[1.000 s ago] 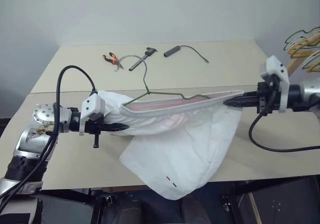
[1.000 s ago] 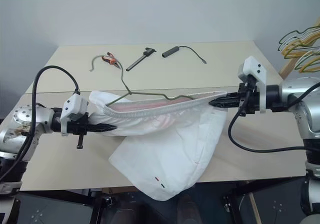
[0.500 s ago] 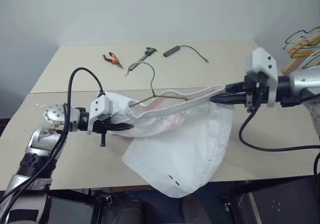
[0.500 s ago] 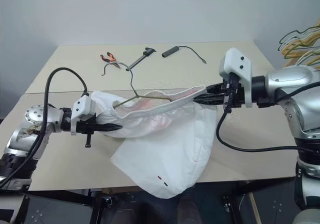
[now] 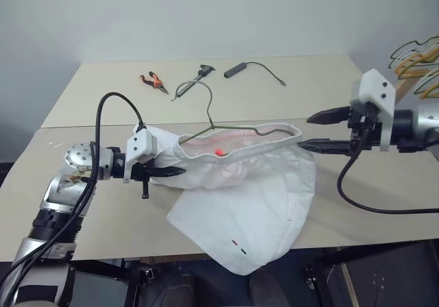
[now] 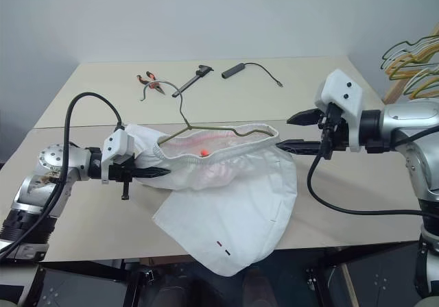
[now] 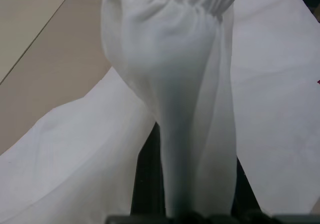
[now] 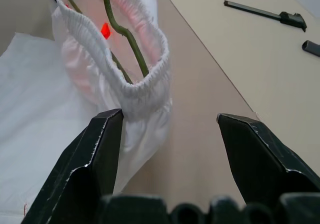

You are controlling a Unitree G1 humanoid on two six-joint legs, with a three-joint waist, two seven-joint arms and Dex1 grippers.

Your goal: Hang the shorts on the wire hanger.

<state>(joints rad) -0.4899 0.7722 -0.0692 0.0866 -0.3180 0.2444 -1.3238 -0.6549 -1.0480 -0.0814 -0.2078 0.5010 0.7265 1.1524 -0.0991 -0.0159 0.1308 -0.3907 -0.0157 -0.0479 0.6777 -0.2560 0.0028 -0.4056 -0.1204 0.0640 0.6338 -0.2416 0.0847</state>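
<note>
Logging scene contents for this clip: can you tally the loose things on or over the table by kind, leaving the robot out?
Shorts: 1, the shorts
Wire hangers: 1, the wire hanger threaded in the waistband
Pliers: 1, orange-handled pliers
Dark hand tools: 1, black tool
Cabled devices: 1, dark cabled device
Total: 5

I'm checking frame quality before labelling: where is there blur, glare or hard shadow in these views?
Left wrist view: the shorts sit so close that the cloth is soft and out of focus. Right wrist view: the right end effector is sharp, and so is the wire hanger. Head views: even light, soft shadow under the shorts on the table, no glare.
</note>
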